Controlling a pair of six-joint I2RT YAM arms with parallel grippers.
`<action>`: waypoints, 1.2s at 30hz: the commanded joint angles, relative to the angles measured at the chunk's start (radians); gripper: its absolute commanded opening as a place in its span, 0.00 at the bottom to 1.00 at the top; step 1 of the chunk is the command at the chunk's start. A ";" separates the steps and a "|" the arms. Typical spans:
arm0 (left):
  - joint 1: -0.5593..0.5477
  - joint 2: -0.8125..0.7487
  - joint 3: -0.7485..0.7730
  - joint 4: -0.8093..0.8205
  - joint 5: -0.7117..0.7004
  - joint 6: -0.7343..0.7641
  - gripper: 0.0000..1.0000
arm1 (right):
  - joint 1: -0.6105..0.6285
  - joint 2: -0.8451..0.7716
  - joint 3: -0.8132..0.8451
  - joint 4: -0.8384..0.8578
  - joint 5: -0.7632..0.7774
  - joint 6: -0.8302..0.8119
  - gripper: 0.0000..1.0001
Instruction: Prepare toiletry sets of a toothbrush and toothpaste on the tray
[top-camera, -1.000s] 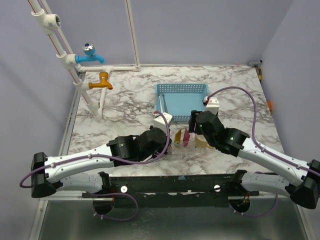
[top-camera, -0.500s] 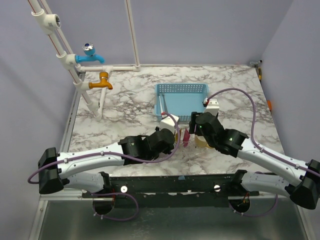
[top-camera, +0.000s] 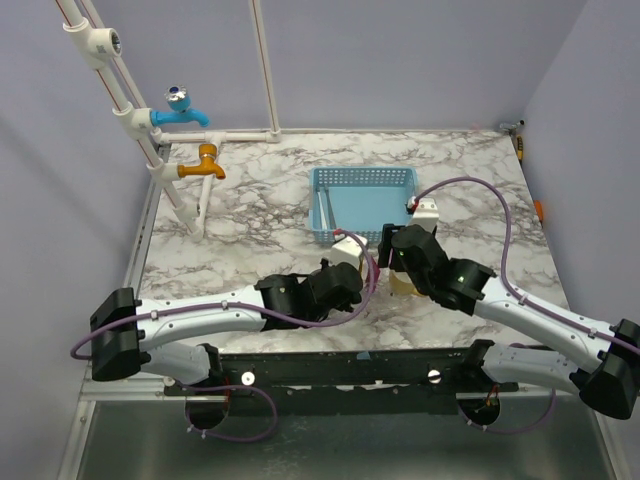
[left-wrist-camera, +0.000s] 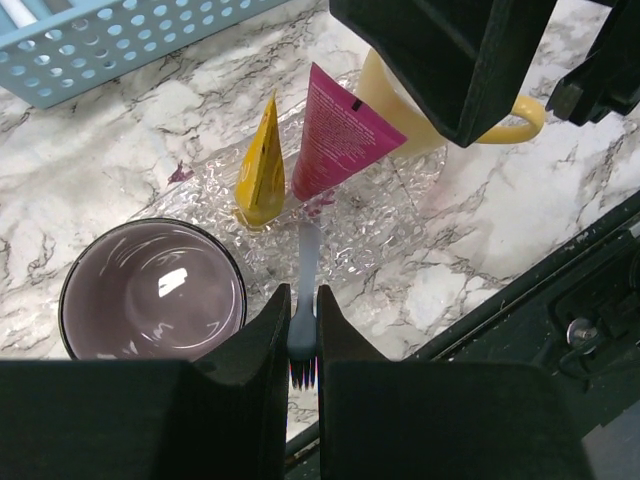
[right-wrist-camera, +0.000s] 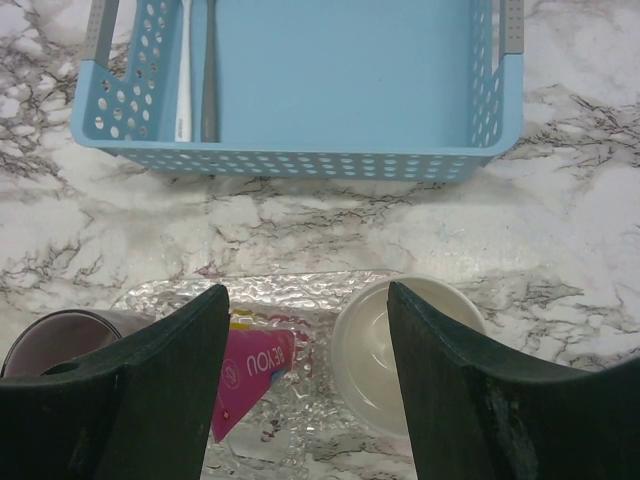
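Note:
My left gripper (left-wrist-camera: 302, 297) is shut on the head end of a pale blue toothbrush (left-wrist-camera: 308, 250). The handle points down at the clear crinkled tray (left-wrist-camera: 385, 225). A yellow toothpaste tube (left-wrist-camera: 261, 172) and a magenta toothpaste tube (left-wrist-camera: 338, 138) stand on the tray, just beyond the handle's tip. A mauve cup (left-wrist-camera: 152, 290) is to their left and a cream mug (right-wrist-camera: 378, 350) to their right. My right gripper (right-wrist-camera: 308, 395) hangs open over the tray, between the magenta tube (right-wrist-camera: 250, 375) and the mug, with nothing between its fingers.
A blue perforated basket (right-wrist-camera: 300, 165) lies behind the tray with a white toothbrush (right-wrist-camera: 183, 70) and a grey one (right-wrist-camera: 210, 70) along its left wall. Blue tap (top-camera: 182, 107), orange tap (top-camera: 205, 162) and white pipes stand at the back left. The two grippers are close together.
My left arm has moved down and slightly right with the toothbrush, over the tray beside the right gripper. The right arm has stayed where it was.

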 joint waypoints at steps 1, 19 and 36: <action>-0.017 0.025 0.036 0.005 -0.044 -0.008 0.00 | -0.008 -0.005 -0.015 0.022 -0.011 0.012 0.68; -0.060 0.058 0.074 -0.055 -0.170 0.015 0.00 | -0.011 0.019 -0.031 0.047 -0.025 0.016 0.68; -0.060 0.085 0.081 -0.055 -0.136 -0.008 0.17 | -0.013 0.025 -0.034 0.047 -0.031 0.020 0.68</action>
